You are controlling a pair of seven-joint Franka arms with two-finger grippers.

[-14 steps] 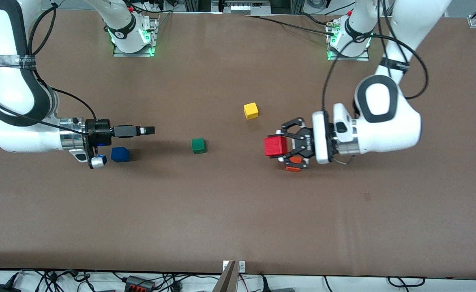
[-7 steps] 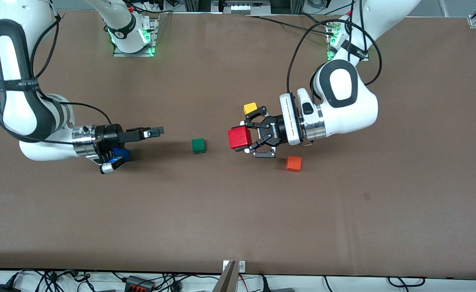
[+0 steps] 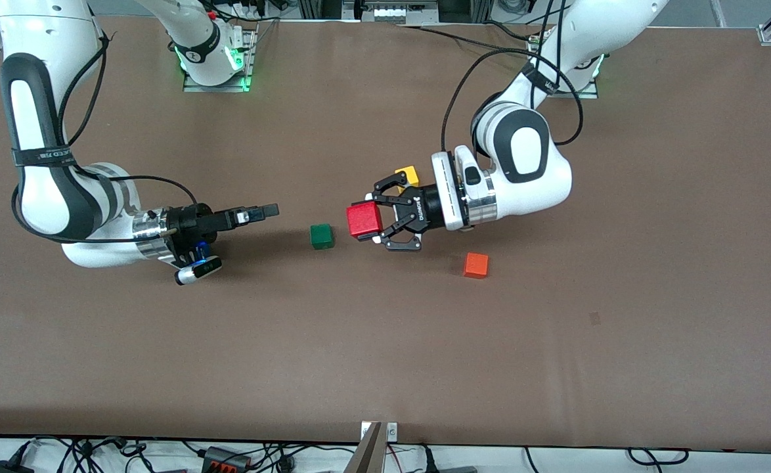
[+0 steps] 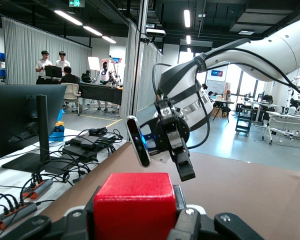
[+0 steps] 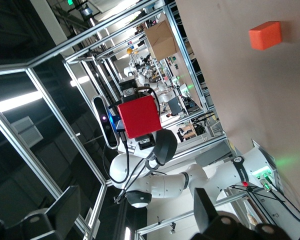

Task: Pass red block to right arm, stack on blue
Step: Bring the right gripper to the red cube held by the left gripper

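Observation:
My left gripper (image 3: 367, 222) is shut on the red block (image 3: 364, 220) and holds it sideways in the air, just beside the green cube (image 3: 321, 236). In the left wrist view the red block (image 4: 135, 205) fills the space between my pads. My right gripper (image 3: 264, 211) is open with nothing between its fingers; it hangs high and level, its tips toward the red block, with the green cube between them. From the right wrist view the red block (image 5: 137, 116) shows straight ahead. The blue block is almost hidden under my right wrist; only a blue sliver (image 3: 199, 250) shows.
A yellow cube (image 3: 410, 175) lies partly hidden by the left gripper's linkage. An orange cube (image 3: 475, 265) sits nearer the front camera, below the left wrist, and also shows as the orange cube (image 5: 265, 35) in the right wrist view. Both arm bases stand along the table's back edge.
My left arm has carried the red block toward the right arm's end, uncovering the orange cube. My right gripper has edged toward it, and its wrist now covers the blue block.

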